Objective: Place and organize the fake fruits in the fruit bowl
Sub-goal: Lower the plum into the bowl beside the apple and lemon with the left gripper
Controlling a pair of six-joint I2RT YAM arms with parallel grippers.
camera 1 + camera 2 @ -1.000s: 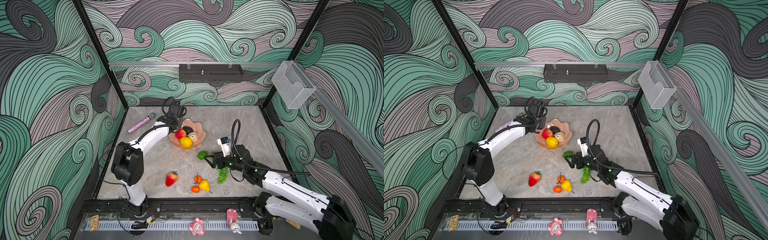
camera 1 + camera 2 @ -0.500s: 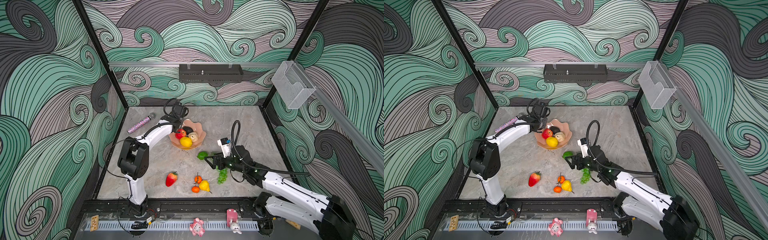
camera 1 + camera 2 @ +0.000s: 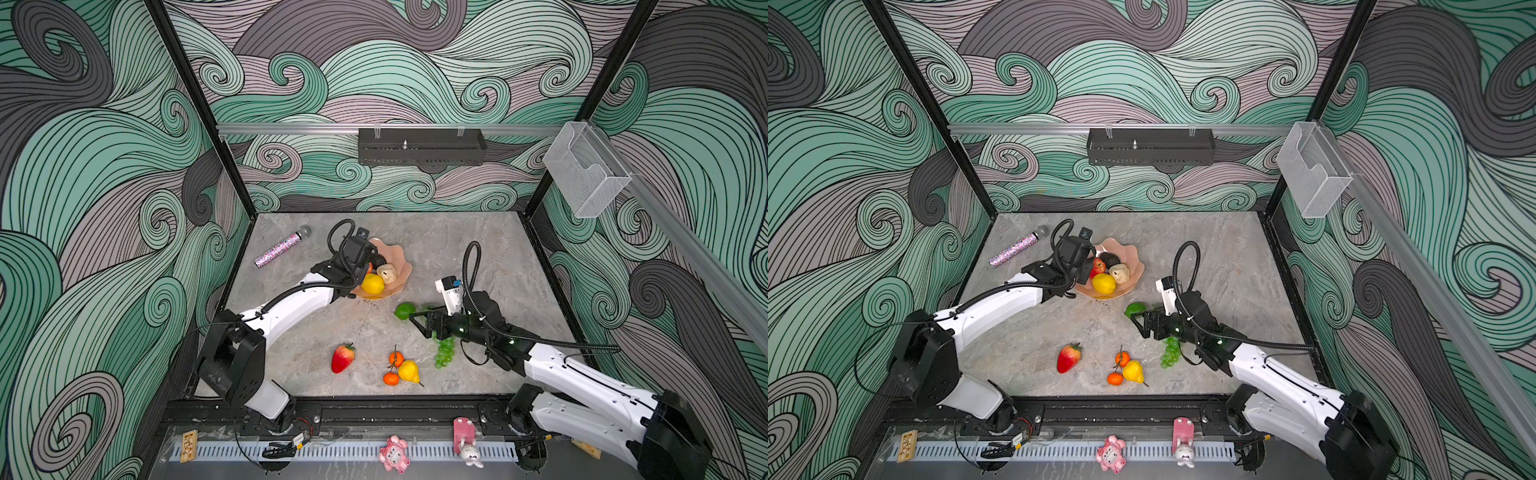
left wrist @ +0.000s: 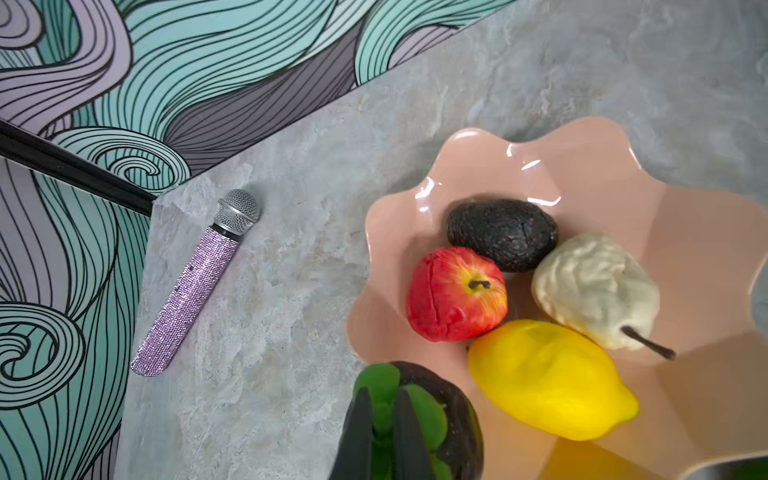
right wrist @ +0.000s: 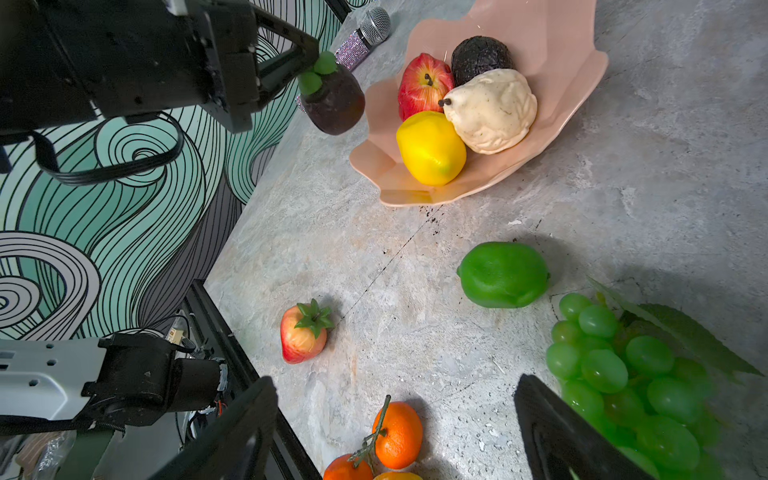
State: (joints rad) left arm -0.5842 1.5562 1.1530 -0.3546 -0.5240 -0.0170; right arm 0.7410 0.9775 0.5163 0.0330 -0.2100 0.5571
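Fruit bowl (image 5: 573,83) holds 4: red apple (image 5: 422,83), avocado (image 5: 478,54), cream pear (image 5: 494,112), lemon (image 5: 432,149). Your left gripper (image 5: 309,62) clamps a dark fruit (image 5: 334,108) by its green top, at the rim. Right gripper (image 5: 395,379) fingers apart, near grapes (image 5: 615,365).

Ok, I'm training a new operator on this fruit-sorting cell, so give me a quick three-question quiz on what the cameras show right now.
1. True or false: the right gripper is shut on the lime.
2. How many fruits lie in the fruit bowl?
3. The left gripper holds: A) nothing, B) a dark fruit with green leaves, C) a banana.
Key: 1 false, it is open and empty; 2 four; 3 B.
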